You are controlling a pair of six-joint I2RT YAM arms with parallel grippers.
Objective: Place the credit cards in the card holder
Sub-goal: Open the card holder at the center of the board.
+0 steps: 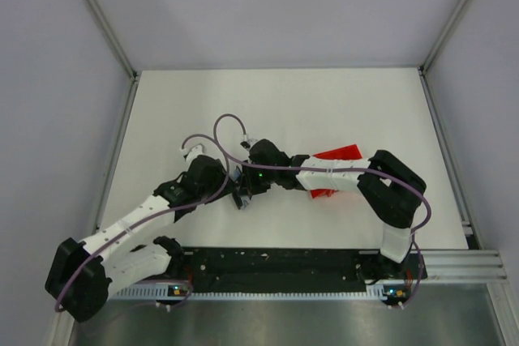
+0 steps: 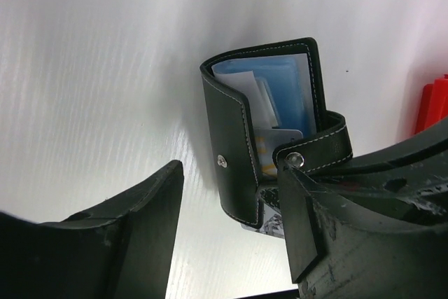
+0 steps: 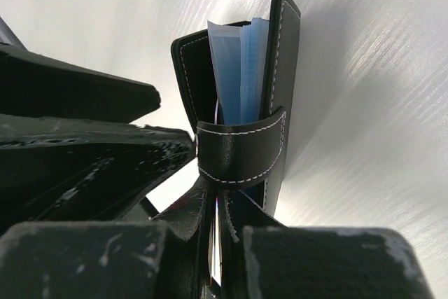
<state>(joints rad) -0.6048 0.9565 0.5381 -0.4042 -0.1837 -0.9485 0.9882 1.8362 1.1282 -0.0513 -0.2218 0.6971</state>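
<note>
Scene: Two arms meet mid-worktop (image 1: pixel 324 103) over the card holder (image 2: pixel 225 113), which is lifted clear of the surface and stands half open.
Card holder: Black stitched leather folded loosely round pale blue sleeves, with its snap strap (image 2: pixel 318 146) hanging undone.
Credit cards: A pale card (image 2: pixel 281 133) sits down among the sleeves, and a patterned edge pokes out below. How many are inside cannot be told.
Right claw (image 3: pixel 217 250): Pinched tight on the holder's lower edge, carrying it.
Left claw (image 2: pixel 231 173): Jaws wide, one finger on either side of the holder. The finger on the strap side is just beside the strap, and neither visibly presses the leather.
Red tray (image 1: pixel 339 152): Beside the right arm and mostly hidden by it; whether any cards lie there cannot be told.
Step in hand: Judged to be the end of seating a card, with the holder resting in the right claw's grip alone.
Next move calls for: The left claw closing on the holder. The right must hold steady so the seated cards do not slide out.
</note>
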